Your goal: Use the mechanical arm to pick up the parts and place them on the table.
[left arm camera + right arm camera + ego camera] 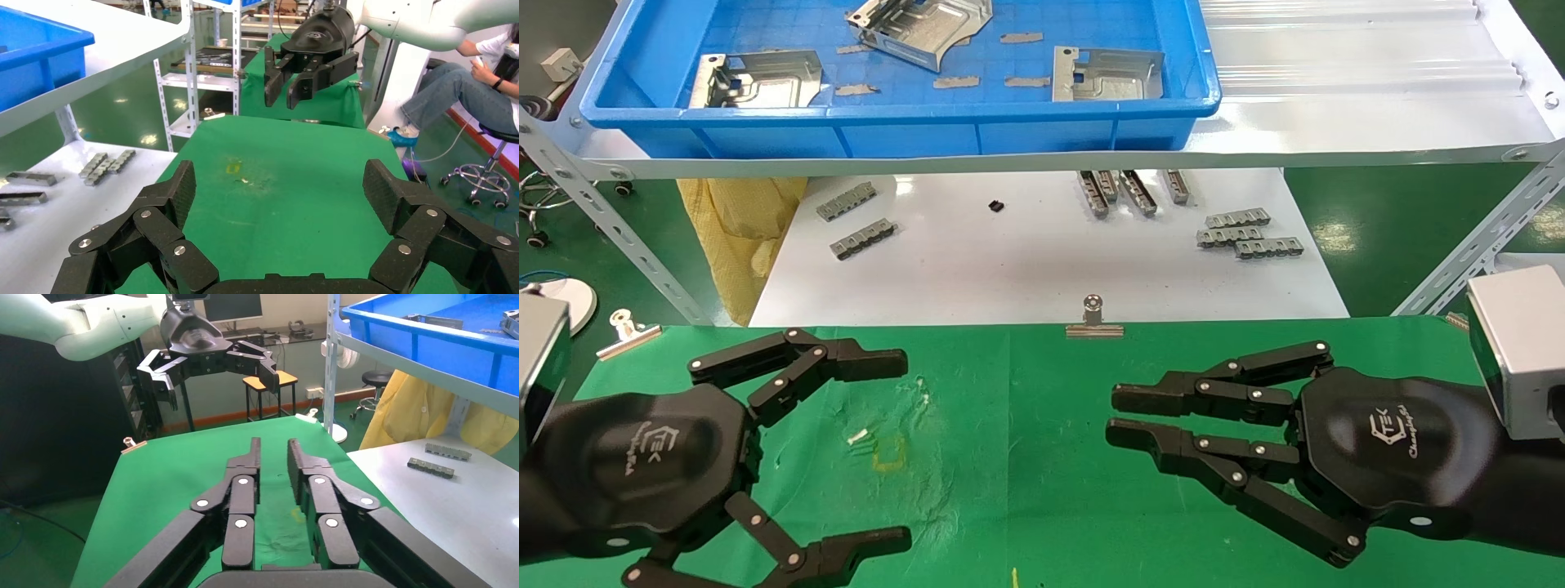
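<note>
Parts (1106, 73): shiny embossed silver plates

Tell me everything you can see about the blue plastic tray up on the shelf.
The blue plastic tray is a wide, shallow rectangular bin with a rolled rim, panelled side walls and a grid-patterned floor. It sits level on the white shelf, above the white board and beyond the green table. Three shiny stamped metal parts lie inside: one at the left, one tilted near the back, one at the right. Several thin grey strips lie scattered between them. Neither gripper touches it.
</note>
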